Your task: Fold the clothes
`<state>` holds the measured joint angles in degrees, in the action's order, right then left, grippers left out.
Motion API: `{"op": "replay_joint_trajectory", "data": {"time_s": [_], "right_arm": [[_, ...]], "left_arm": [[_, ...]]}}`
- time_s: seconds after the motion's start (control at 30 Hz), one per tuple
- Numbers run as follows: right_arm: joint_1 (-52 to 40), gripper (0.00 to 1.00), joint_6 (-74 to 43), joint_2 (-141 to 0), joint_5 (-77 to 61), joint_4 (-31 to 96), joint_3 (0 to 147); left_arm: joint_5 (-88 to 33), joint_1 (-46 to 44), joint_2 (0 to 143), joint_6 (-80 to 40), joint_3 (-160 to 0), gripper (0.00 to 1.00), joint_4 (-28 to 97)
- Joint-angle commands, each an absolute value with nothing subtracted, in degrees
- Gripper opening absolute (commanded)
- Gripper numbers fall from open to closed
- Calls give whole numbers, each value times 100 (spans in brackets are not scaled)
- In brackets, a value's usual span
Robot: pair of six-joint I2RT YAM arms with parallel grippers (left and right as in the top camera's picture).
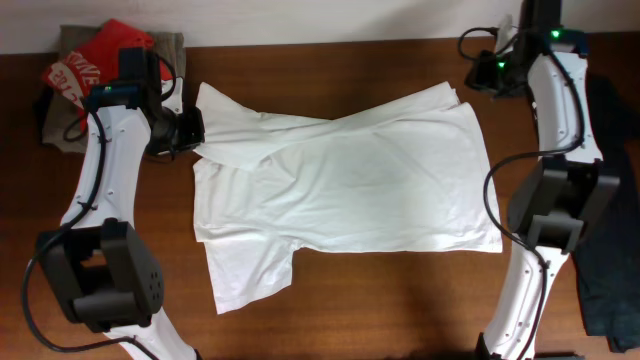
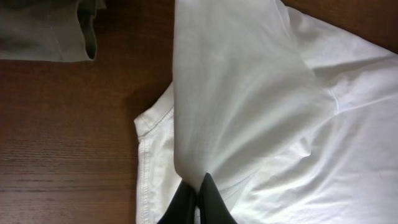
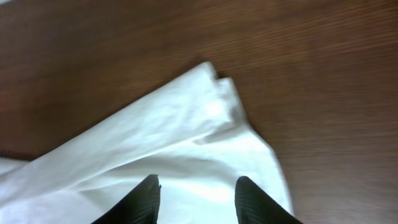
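Pinched shut, the left gripper [image 2: 199, 193] clamps a fold of the white T-shirt [image 1: 380, 190] at its left edge, near a red garment [image 1: 100, 55] and an olive garment [image 2: 43, 31]. That shirt lies spread mid-table [image 1: 400, 310], its top folded diagonally over. At its far right corner the right gripper [image 3: 196, 183] stands with jaws apart, empty. Beyond lies a dark garment [image 1: 610, 250].

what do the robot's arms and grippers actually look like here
Both the left arm and right arm have white curved links joined by bulky black joint housings, with black cables looping alongside and small green lights near the wrists. The left gripper and right gripper have slim black fingers tapering to tips. No markings are readable.
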<state>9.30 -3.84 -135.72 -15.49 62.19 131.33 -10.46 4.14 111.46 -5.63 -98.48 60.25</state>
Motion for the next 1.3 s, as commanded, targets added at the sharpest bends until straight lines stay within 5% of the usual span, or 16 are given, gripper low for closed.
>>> {"op": "replay_joint_trajectory", "data": {"time_s": [0.0, 0.27, 0.7, 0.8, 0.9, 0.93, 1.0, 1.27], "right_arm": [[427, 48, -346, -13981, -1916, 6075, 13065], [167, 50, -1911, -14490, -1162, 5841, 13045], [158, 50, -2067, -14792, -1107, 5395, 13028], [189, 30, -2067, -14792, -1022, 5133, 13028], [239, 20, -2040, -14792, -910, 5087, 13028], [266, 21, -2043, -14792, -849, 5081, 13028], [346, 52, -1977, -14792, -788, 5065, 13030], [913, 56, -878, -14792, -1208, 4851, 13039]], "left_arm": [[-1022, 412, 10991, -617, -9915, 1, 6031], [-1022, 412, 10991, -617, -9915, 1, 6031], [-1022, 412, 10991, -617, -9915, 1, 6012], [-1020, 414, 10991, -615, -9915, 1, 6010], [-1020, 414, 10991, -617, -9915, 1, 6007], [-1022, 414, 10991, -617, -9915, 1, 6007], [-1020, 412, 10991, -617, -9915, 1, 6007], [-1007, 412, 10991, -617, -9915, 1, 5857]]}}
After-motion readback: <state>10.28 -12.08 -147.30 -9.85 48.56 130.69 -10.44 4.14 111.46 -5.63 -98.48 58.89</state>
